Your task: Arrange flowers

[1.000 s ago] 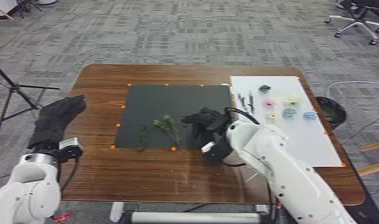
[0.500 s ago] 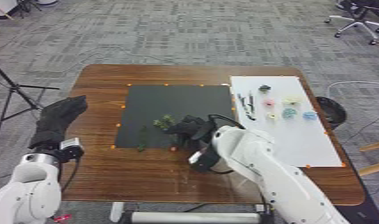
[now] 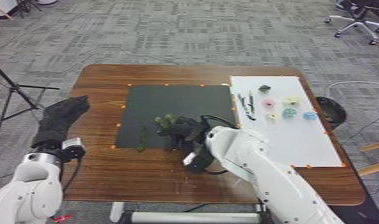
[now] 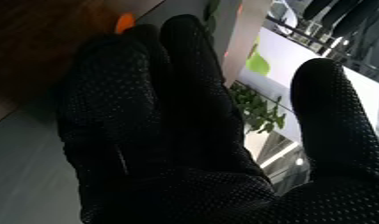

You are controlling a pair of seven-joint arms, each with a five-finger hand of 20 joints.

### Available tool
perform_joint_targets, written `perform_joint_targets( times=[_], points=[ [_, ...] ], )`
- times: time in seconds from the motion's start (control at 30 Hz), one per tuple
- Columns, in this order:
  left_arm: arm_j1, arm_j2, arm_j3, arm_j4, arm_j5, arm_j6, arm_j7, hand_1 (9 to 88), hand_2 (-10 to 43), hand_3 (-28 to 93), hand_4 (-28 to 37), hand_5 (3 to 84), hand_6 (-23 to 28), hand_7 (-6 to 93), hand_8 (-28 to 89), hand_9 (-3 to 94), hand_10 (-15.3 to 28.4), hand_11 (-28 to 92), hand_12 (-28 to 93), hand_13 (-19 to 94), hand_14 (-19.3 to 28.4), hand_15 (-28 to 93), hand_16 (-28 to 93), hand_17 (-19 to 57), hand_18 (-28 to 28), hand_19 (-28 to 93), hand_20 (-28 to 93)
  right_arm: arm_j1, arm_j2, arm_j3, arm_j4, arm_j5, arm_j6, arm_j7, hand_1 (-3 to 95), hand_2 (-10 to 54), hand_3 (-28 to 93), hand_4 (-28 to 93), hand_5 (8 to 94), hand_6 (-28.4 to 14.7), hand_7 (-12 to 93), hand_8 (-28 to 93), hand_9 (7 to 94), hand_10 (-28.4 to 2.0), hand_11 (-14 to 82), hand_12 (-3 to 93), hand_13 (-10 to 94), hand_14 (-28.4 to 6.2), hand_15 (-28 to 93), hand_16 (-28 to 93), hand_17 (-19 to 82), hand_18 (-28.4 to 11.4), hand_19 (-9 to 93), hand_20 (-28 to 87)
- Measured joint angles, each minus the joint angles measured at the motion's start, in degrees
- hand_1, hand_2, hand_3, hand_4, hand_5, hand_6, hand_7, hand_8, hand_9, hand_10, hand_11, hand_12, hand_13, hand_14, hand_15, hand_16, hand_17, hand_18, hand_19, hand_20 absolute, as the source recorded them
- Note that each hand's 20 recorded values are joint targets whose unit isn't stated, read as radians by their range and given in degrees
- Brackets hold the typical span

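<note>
My right hand is low over the black mat's right-hand lower part, against a leafy green stem whose lower end it hides. A thinner green stem lies just left of it on the mat. In the right wrist view the hand has its fingers straight and its thumb apart, with green leaves in the gap. Pink, pale yellow, teal and blue flowers rest on the white board. My left hand is over the table's left edge, fingers straight.
The black mat lies mid-table, and the white board is to its right. Dark thin pieces and a dark green flower are on the board. Orange markers edge both. A black bin stands beyond the table's right edge.
My right hand has moved left across the mat to the leafy stem, covering its lower part. The left hand has stayed in place.
</note>
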Motion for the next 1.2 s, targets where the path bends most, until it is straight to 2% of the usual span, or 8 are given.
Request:
perform_joint_targets(
  times=[0.27, 0.43, 0.57, 0.7, 0.8, 0.93, 1.07, 1.2],
  points=[
    [0.0, 0.0, -0.21, -0.07, 0.0, -0.04, 0.05, 28.2, 4.1, 65, -20.5, 48.4, 5.6, 18.7, -7, 43.7, 14.5, 22, 12, 34, 18.0, 17, 4, 3.6, 14.1, 12, 17, 0.1, 0.8, 1.6, -0.4, -0.2, -3.4, 0.6, 23.5, 5.7, 54, -3, 69.9, -8.1, 55, -9, 77.1, -19.5, 13.1, 18.7, 75, -14.4, 60, 31, 33, -28.4, 69, 53],
    [0.2, -0.02, -0.62, -0.11, -0.02, -0.01, 0.11, 28.2, 4.1, 65, -20.5, 48.4, 5.5, 18.7, -7, 43.7, 14.4, 22, 12, 34, 18.0, 17, 4, 3.6, 14.1, 12, 17, -0.3, 2.8, 7.6, -2.6, -0.6, -7.5, 3.9, 30.2, -1.3, 52, -3, 68.4, -7.0, 40, -6, 79.5, -18.8, 20.6, 21.9, 75, -12.3, 58, 31, 34, -27.6, 70, 51],
    [0.2, -0.03, -0.71, -0.12, -0.02, 0.0, 0.12, 28.2, 4.1, 65, -20.4, 48.4, 5.5, 18.6, -7, 43.8, 14.4, 22, 12, 34, 18.0, 17, 4, 3.6, 14.1, 12, 17, -0.4, 6.0, 11.0, -5.6, -8.5, -4.1, 3.4, 27.4, -8.9, 47, -9, 68.6, -6.8, 36, -4, 79.8, -18.0, 21.9, 21.7, 76, -10.5, 59, 32, 38, -26.8, 84, 59],
    [0.4, -0.03, -0.73, -0.18, -0.03, 0.0, 0.12, 28.2, 4.1, 65, -20.4, 48.4, 5.6, 18.7, -7, 44.0, 14.5, 22, 12, 34, 18.1, 17, 4, 3.6, 14.1, 12, 17, 0.5, 9.9, 10.1, -5.7, -24.3, 4.0, 0.3, 26.4, -9.5, 46, -10, 70.4, -7.3, 23, -3, 81.2, -15.7, 23.3, 22.4, 79, -9.0, 58, 34, 45, -23.1, 92, 60],
    [0.5, -0.03, -0.75, -0.23, -0.03, -0.01, 0.12, 28.1, 4.1, 65, -20.4, 48.4, 5.6, 18.7, -7, 44.0, 14.6, 22, 12, 34, 18.1, 17, 4, 3.6, 14.0, 12, 17, 1.7, 11.6, 9.8, -4.4, -32.7, 4.5, -0.5, 27.6, -9.5, 47, -9, 70.9, -7.4, 19, -2, 83.3, -14.9, 25.3, 23.2, 81, -7.4, 58, 35, 48, -22.0, 93, 61],
    [0.7, -0.03, -0.86, -0.41, -0.04, -0.01, 0.11, 28.1, 4.1, 65, -20.4, 48.4, 5.6, 18.6, -7, 43.9, 14.4, 22, 12, 34, 18.1, 17, 4, 3.6, 14.0, 12, 17, 4.0, 12.3, 9.0, -1.5, -41.0, 0.3, -1.0, 27.3, -9.5, 45, -9, 71.8, -7.9, 16, -2, 84.6, -14.6, 27.2, 24.8, 83, -6.8, 59, 36, 51, -21.0, 93, 63],
    [0.9, -0.03, -0.91, -0.56, -0.06, -0.01, 0.08, 28.1, 4.1, 65, -20.4, 48.4, 5.5, 18.6, -7, 44.0, 14.4, 22, 12, 34, 18.1, 17, 4, 3.7, 14.0, 12, 17, 6.5, 12.7, 6.8, 1.6, -50.8, -6.4, -2.0, 21.4, -9.5, 40, -15, 72.1, -9.5, 12, -1, 85.2, -14.7, 28.5, 25.7, 84, -6.7, 59, 38, 52, -20.9, 93, 63],
    [1.1, -0.03, -0.94, -0.75, -0.06, -0.01, 0.05, 28.1, 4.2, 65, -20.4, 48.4, 5.5, 18.8, -7, 43.9, 14.4, 22, 12, 34, 18.1, 17, 4, 3.6, 14.0, 12, 17, 9.2, 12.6, 5.0, 4.6, -52.6, -13.3, -2.2, 18.3, -9.5, 37, -15, 73.1, -9.5, 12, -1, 86.7, -15.5, 28.4, 25.5, 85, -6.8, 58, 38, 52, -21.0, 93, 62]
  ],
)
